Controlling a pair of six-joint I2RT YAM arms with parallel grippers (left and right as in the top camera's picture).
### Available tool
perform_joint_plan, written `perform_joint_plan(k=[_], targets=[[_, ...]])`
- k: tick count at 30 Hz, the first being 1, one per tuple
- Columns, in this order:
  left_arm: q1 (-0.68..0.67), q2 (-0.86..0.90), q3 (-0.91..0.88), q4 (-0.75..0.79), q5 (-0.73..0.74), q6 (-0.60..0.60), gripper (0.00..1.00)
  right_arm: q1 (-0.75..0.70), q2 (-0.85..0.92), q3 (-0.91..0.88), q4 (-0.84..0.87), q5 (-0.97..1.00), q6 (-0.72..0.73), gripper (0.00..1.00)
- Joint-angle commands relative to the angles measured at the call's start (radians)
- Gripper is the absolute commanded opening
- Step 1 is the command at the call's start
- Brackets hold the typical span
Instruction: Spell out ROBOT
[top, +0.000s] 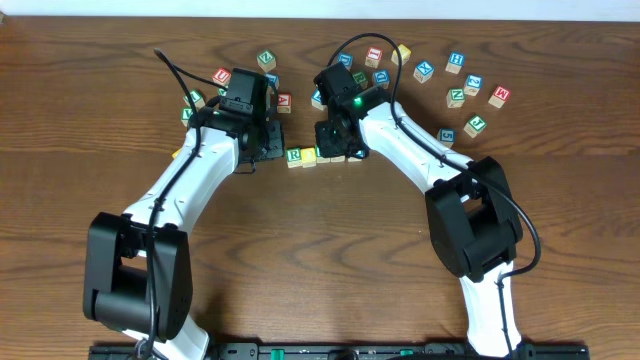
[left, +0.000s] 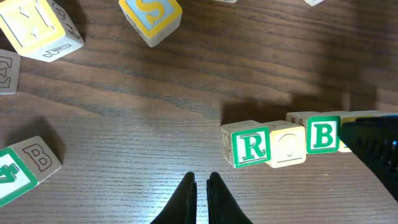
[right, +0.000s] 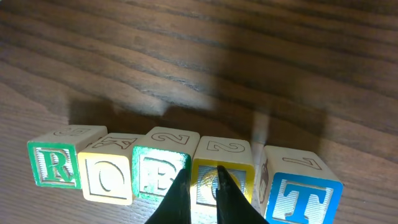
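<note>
Five letter blocks stand in a row, only the first four touching, on the wooden table. In the right wrist view they read R (right: 55, 165), O (right: 107, 177), B (right: 158, 168), a yellow-framed O (right: 239, 177) and a blue T (right: 305, 196). My right gripper (right: 202, 174) hovers over the seam between B and the second O, fingers nearly together and holding nothing. In the overhead view it (top: 337, 140) hides the row's right half; R (top: 293, 156) and O (top: 308, 155) show. My left gripper (left: 201, 180) is shut and empty, just left of the R block (left: 249, 146).
Loose letter blocks (top: 265, 60) lie scattered at the back of the table (top: 455, 62) and behind the left arm. In the left wrist view an S block (left: 151, 18), a yellow-faced block (left: 40, 28) and a B block (left: 25, 168) lie near my left gripper.
</note>
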Motion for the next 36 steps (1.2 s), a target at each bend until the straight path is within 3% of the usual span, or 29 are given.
perform_joint_plan(k=[1,17,25,36], targets=[[-0.001,0.015,-0.008,0.001,-0.013,0.017,0.08,0.010,0.000,-0.008,0.010,0.016,-0.020,0.09],[-0.001,0.015,-0.008,0.002,-0.013,0.017,0.08,-0.037,-0.116,0.003,-0.033,0.055,-0.024,0.13],[-0.002,0.015,-0.008,0.014,-0.013,0.016,0.08,-0.129,-0.094,-0.011,-0.124,0.098,0.058,0.06],[-0.002,0.015,-0.008,0.017,-0.013,0.013,0.08,-0.153,-0.078,-0.132,-0.016,0.029,0.063,0.08]])
